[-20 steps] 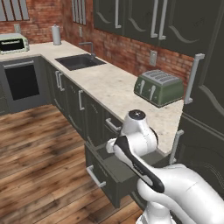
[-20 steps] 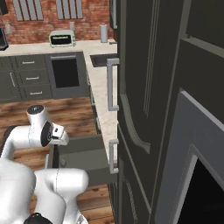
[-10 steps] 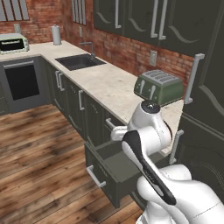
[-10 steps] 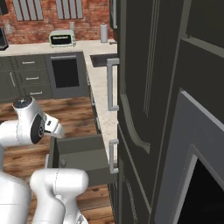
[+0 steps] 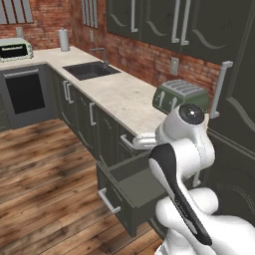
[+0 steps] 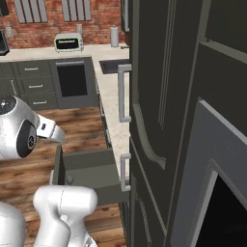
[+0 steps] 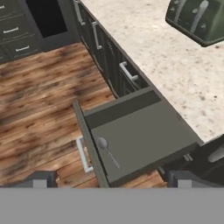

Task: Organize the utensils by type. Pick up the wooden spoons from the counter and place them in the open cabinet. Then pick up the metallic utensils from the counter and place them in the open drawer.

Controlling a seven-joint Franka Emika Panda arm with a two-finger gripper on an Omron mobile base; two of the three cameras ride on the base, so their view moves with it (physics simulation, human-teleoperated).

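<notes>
Now the gripper (image 7: 109, 180) is held wide open and empty above the open drawer (image 7: 144, 140), where the metal spoon (image 7: 107, 151) lies; remaining utensils should be sought on the counter (image 7: 175, 61).

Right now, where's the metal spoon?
In the hand view, the metal spoon lies inside the open drawer, near its front panel, below the counter edge that carries the green toaster.
</notes>
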